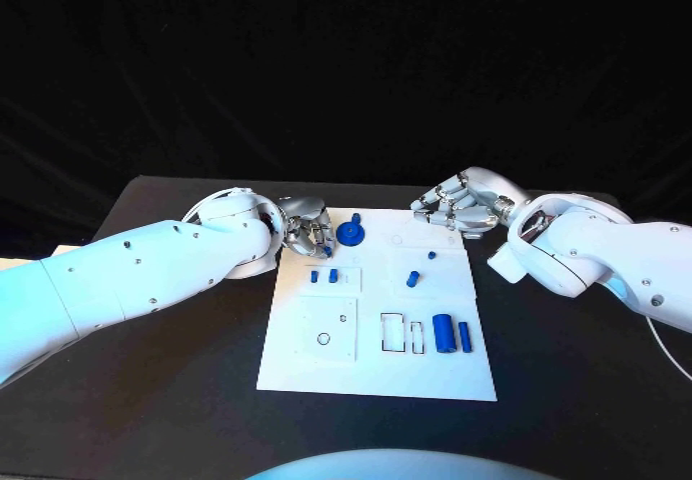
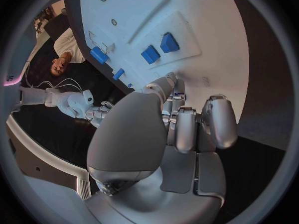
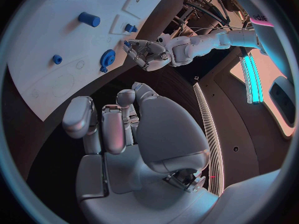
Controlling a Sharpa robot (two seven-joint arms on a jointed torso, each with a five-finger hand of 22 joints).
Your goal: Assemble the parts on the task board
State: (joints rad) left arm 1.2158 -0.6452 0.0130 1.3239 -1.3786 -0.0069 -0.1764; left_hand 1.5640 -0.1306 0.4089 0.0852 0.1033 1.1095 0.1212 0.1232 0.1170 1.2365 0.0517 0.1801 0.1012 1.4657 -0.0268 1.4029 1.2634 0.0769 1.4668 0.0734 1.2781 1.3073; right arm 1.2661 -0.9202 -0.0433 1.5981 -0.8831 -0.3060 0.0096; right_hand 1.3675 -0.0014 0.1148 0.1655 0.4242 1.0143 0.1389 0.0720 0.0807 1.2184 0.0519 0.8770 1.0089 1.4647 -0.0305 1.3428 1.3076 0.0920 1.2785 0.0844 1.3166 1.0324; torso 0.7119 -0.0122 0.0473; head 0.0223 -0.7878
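White task board (image 1: 378, 370): centre of black table (image 1: 173, 400).
Blue gear (image 1: 352, 236): board's 11 o'clock corner, just beside left hand.
Blue cylinders (image 1: 451, 333): board's 4 o'clock area.
Left hand (image 1: 303, 233): fingers curled together, gripping a small blue piece.
Right hand (image 1: 459, 208): at board's 1 o'clock edge, fingers curled, holding nothing.

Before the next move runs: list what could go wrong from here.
1. The left hand sits right beside the blue gear; a loose approach could knock it.
2. Two small blue blocks lie just below that hand and could be swept aside.
3. The right hand hovers at the board's far edge, curled and holding nothing; lowering might shift the board.
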